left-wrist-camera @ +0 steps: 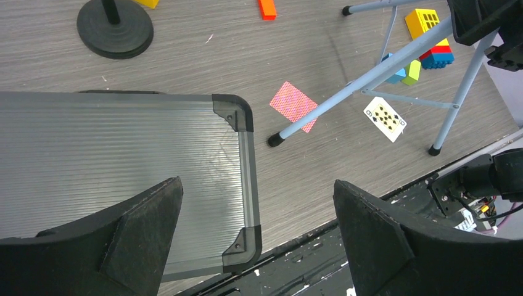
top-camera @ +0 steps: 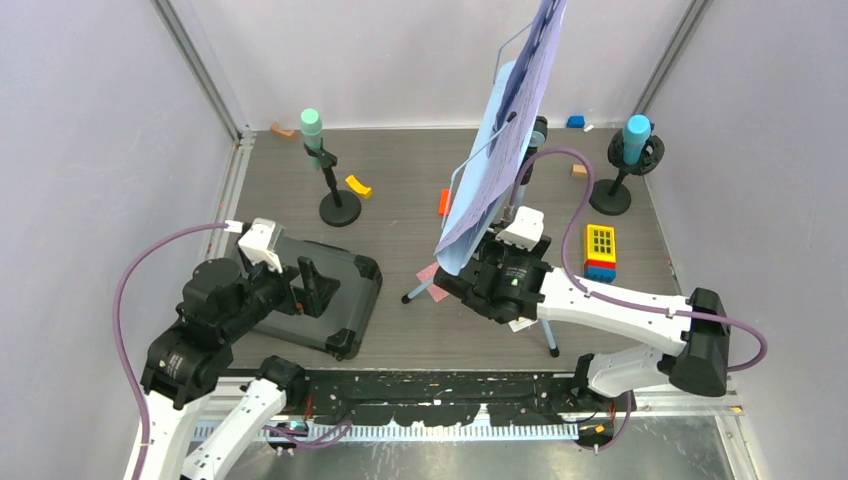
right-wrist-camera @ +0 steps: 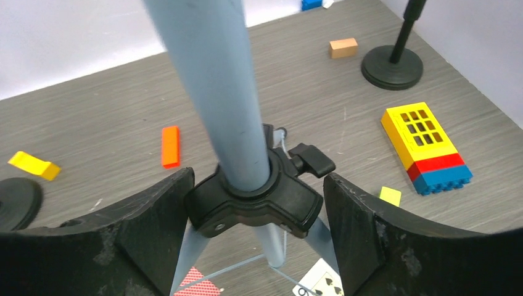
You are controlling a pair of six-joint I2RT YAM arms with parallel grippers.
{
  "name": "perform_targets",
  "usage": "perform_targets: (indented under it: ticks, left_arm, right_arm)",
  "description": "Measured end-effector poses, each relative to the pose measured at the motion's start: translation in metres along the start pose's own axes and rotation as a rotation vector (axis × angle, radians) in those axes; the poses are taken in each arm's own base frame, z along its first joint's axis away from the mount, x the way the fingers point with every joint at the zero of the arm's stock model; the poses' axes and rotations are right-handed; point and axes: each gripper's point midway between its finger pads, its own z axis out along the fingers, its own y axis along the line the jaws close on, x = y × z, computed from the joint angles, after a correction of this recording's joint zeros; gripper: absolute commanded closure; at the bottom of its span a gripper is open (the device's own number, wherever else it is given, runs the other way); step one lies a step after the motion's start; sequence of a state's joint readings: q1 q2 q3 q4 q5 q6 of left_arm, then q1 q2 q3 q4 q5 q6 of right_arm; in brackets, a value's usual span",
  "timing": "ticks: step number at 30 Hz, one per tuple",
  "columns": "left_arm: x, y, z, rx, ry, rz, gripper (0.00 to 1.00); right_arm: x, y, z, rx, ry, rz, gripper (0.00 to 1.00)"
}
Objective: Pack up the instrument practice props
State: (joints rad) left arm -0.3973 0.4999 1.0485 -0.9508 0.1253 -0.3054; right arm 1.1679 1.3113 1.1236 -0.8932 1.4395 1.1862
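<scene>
The pale blue music rack (top-camera: 503, 85) stands mid-table on tripod legs (left-wrist-camera: 370, 74), with lilac sheet-music pages (top-camera: 505, 140) leaning on it. My right gripper (right-wrist-camera: 258, 185) is closing on its black leg hub (right-wrist-camera: 253, 206), a finger on each side, under the blue pole (right-wrist-camera: 216, 80). A green microphone (top-camera: 312, 125) sits on a black round-based pole (top-camera: 340, 208) at back left. A blue one (top-camera: 636, 135) sits on its pole (top-camera: 610, 198) at back right. My left gripper (left-wrist-camera: 256, 203) hangs open and empty over the corner of a closed grey ribbed case (left-wrist-camera: 92, 154).
A red-backed card (left-wrist-camera: 293, 105) and a spade card (left-wrist-camera: 385, 117) lie under the tripod. A yellow, red and blue block (top-camera: 600, 252), an orange block (top-camera: 443, 202) and a yellow one (top-camera: 358, 185) are scattered about. Walls close in the back and sides.
</scene>
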Motion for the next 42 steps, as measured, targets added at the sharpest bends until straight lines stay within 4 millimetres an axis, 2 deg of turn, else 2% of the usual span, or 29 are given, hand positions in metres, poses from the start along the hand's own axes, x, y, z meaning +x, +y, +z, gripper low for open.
perform_targets:
  ticks: [8, 14, 18, 22, 31, 42]
  left_arm:
    - [0.001, 0.002, 0.0, -0.01, 0.001, 0.003, 0.05]
    - [0.0, 0.003, 0.0, -0.013, 0.0, 0.004, 0.05]
    - [0.0, 0.003, 0.0, -0.013, 0.001, 0.004, 0.05]
    - [0.002, 0.003, 0.001, -0.014, 0.005, 0.003, 0.05]
    - [0.006, 0.006, 0.005, -0.027, 0.024, 0.0, 0.04]
    - [0.006, 0.007, 0.005, -0.032, 0.023, 0.001, 0.04]
  right_arm:
    - [0.004, -0.006, 0.008, 0.04, 0.001, -0.017, 0.36]
    - [0.005, -0.007, 0.009, 0.03, -0.016, -0.042, 0.52]
    - [0.007, -0.021, 0.009, -0.024, -0.008, -0.004, 0.62]
    - [0.009, -0.03, 0.012, -0.125, 0.029, -0.006, 0.63]
    - [0.008, -0.008, 0.027, -0.328, 0.051, -0.03, 0.64]
    - [0.006, 0.002, 0.048, -0.487, 0.03, -0.037, 0.67]
